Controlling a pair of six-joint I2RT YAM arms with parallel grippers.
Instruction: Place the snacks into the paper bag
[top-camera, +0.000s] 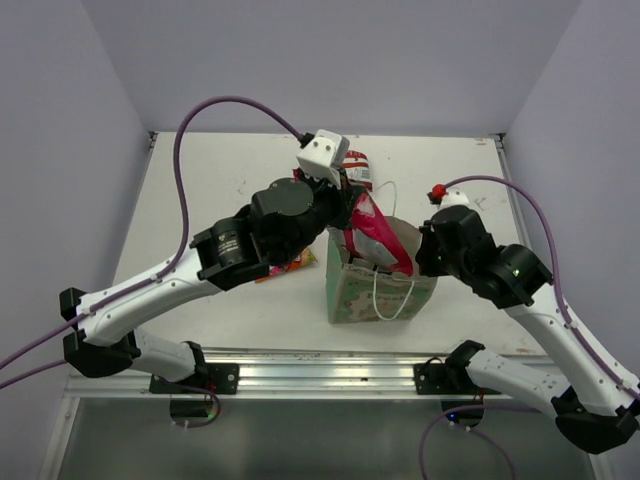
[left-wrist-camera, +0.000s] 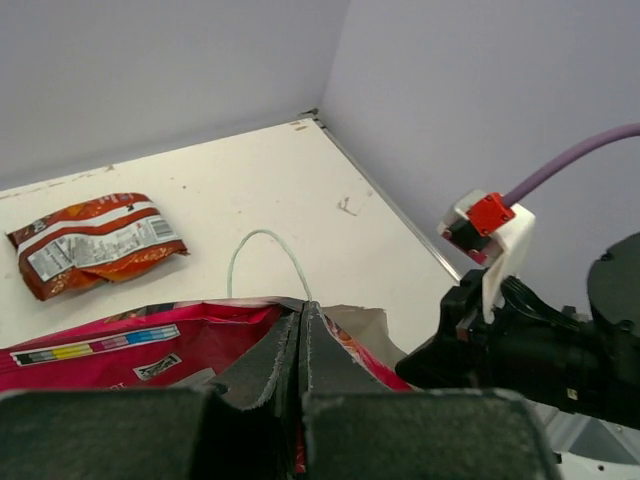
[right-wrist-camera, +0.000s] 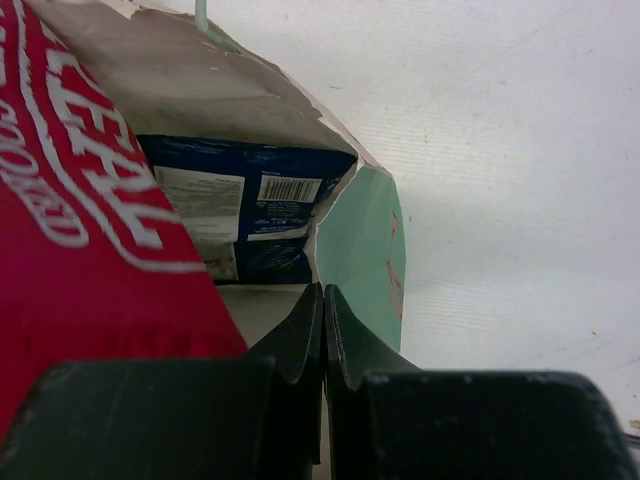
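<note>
The left gripper (left-wrist-camera: 302, 345) is pinched on the top edge of the pink packet (left-wrist-camera: 90, 355), which stands half inside the paper bag (top-camera: 380, 290). The right gripper (right-wrist-camera: 322, 325) is clamped on the bag's rim. The blue packet (right-wrist-camera: 250, 205) sits inside, and the red-white-brown packet (left-wrist-camera: 95, 240) lies on the worktop (left-wrist-camera: 300, 190) behind.

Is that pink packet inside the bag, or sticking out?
Partly in: the pink packet stands up out of the mouth of the bag, pinched by the shut left gripper.
</note>
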